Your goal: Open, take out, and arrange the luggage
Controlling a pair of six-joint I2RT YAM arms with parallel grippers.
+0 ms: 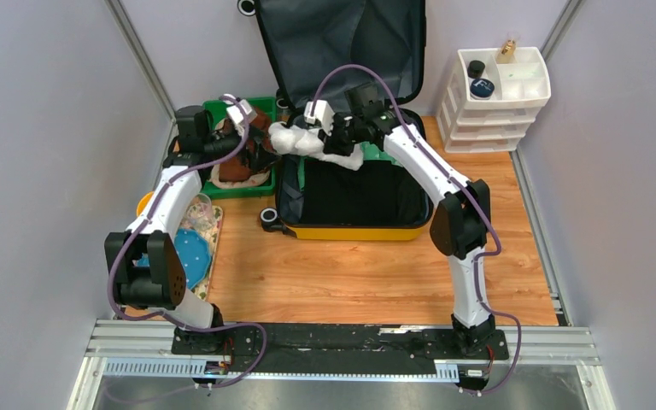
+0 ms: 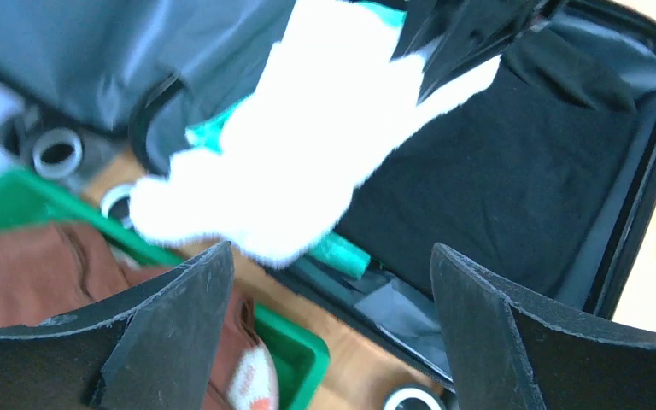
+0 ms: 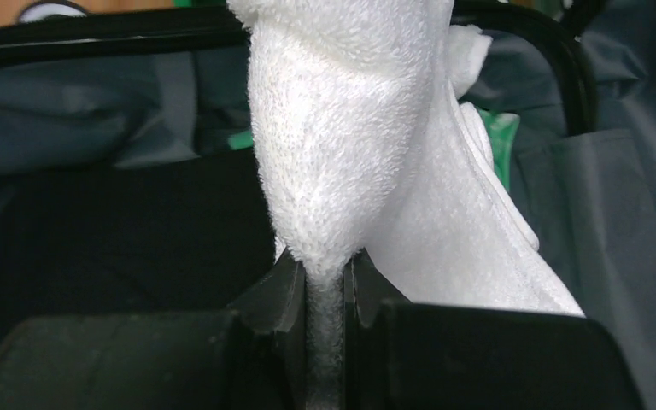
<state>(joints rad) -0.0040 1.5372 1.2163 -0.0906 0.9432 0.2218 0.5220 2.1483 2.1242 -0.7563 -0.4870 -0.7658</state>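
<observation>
White towel (image 3: 342, 128) is pinched by R gripper (image 3: 325, 275) over the open luggage (image 1: 354, 231).
Luggage is placed at upper ctr of top view on the counter (image 1: 350, 286), lid (image 1: 342, 43) upright; L gripper (image 2: 329, 249) is spread wide, w/ nothing held, beside the towel.

Suitcase (image 1: 350, 231) mid-table, lid (image 1: 342, 43) upright behind it. Tray (image 1: 222, 109) just left of it, clothes (image 1: 237, 162) inside. Drawer unit (image 1: 495, 120) behind-right. Towel (image 1: 295, 139) above suitcase's left rim.

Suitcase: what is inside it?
Inside the suitcase lies black cloth, with a green thing at its left edge. The right gripper holds a white towel above it. Whatever is under the black cloth is hidden.
</observation>
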